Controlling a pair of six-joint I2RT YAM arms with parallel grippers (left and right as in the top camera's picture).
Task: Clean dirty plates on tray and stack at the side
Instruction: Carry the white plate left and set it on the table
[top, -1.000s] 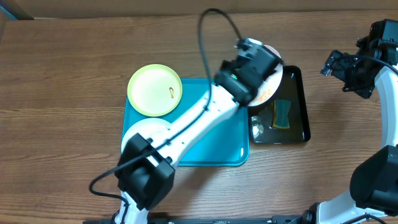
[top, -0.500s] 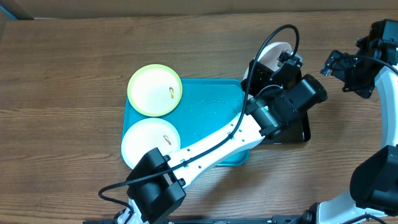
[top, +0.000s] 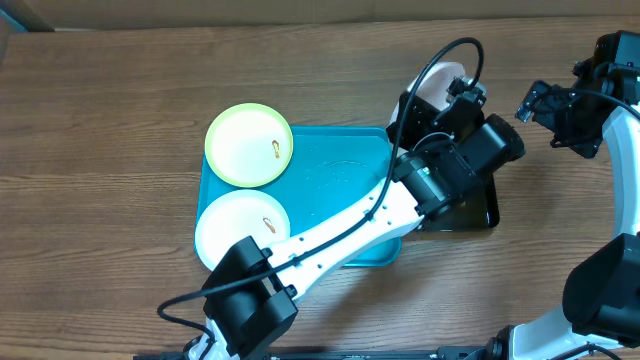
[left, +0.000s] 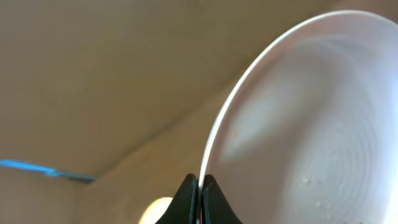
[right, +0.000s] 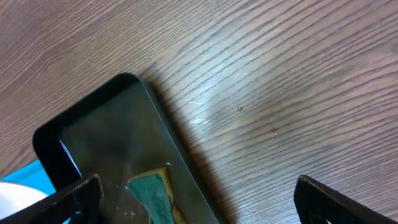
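Note:
My left gripper (top: 437, 103) is shut on the rim of a white plate (top: 441, 84) and holds it tilted on edge above the far end of the black tray. In the left wrist view the jaws (left: 200, 188) pinch the plate's thin rim (left: 311, 124). A pale yellow-green plate (top: 249, 145) with a small orange smear lies on the far left corner of the turquoise tray (top: 340, 175). A second white plate (top: 241, 228) with a smear lies on the tray's near left. My right gripper (top: 541, 103) is open and empty, raised at the right (right: 199, 202).
A black glossy tray (top: 488, 208) stands right of the turquoise tray, mostly under my left arm. The right wrist view shows it (right: 99, 143) holding water and a green-and-yellow sponge (right: 152, 194). Bare wooden table lies to its right.
My left arm swung right over the black tray and tipped the white plate up on edge. In the last half second it barely moved. The right arm has not moved.

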